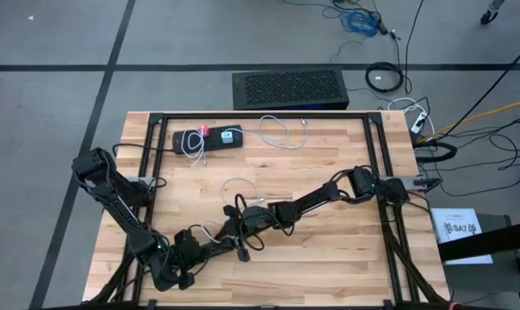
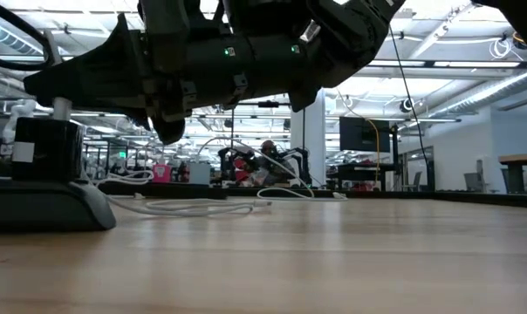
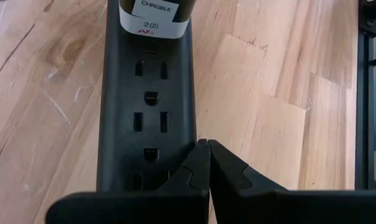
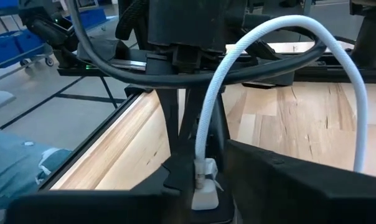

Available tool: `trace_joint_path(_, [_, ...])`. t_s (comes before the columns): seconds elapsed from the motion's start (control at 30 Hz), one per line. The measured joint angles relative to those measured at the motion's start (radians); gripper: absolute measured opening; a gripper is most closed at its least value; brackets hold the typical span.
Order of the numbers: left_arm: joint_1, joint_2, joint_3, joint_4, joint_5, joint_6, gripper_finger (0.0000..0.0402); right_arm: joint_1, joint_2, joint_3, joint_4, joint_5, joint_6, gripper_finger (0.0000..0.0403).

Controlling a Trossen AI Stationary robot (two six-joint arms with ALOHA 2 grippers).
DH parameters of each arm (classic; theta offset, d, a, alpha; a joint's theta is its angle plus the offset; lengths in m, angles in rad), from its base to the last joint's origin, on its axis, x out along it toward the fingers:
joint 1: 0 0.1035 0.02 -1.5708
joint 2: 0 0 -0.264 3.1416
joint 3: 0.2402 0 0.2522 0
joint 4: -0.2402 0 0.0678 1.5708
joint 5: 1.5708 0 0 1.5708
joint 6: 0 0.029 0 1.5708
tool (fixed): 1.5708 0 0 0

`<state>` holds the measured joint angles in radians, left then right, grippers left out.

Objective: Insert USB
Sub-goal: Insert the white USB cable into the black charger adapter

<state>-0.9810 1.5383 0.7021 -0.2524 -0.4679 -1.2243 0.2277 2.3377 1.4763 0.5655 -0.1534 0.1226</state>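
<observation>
A black power strip (image 3: 147,106) lies on the wooden table, with a dark charger (image 3: 154,12) bearing a white label plugged into its far end. My left gripper (image 3: 205,144) is shut, its tips at the strip's long edge. A white USB cable (image 4: 263,37) arches down to its white plug (image 4: 203,186), which stands upright in a dark block. My right gripper (image 4: 206,199) is slightly open, with one finger on each side of that plug. In the high view the two grippers meet near the table's middle front (image 1: 234,237). My left gripper's shut fingertips (image 3: 200,155) rest on the power strip's long edge (image 3: 189,134), slanting down from above. The strip lies flat on the table. My right gripper's fingers (image 4: 281,180) stand close beside the white plug (image 4: 203,177); whether they touch it I cannot tell.
A second black strip (image 1: 208,138) with a pink part and coiled white cables (image 1: 281,129) lies at the table's far side. Another white cable loop (image 1: 238,185) lies just beyond the grippers. A black metal frame (image 1: 376,155) runs around the table top.
</observation>
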Motion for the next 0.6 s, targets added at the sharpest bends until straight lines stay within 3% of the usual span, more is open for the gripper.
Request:
trace_joint_path(0.4, [0.001, 0.000, 0.008, 0.007, -0.007, 0.009, 0.0002, 0.001, -0.020, -0.002, -0.016, -0.047, 0.071, 0.0164])
trace_joint_path(0.6, [-0.005, -0.001, 0.032, -0.003, 0.000, 0.010, 0.0002, 0.002, -0.044, -0.004, -0.096, -0.064, 0.080, 0.0193])
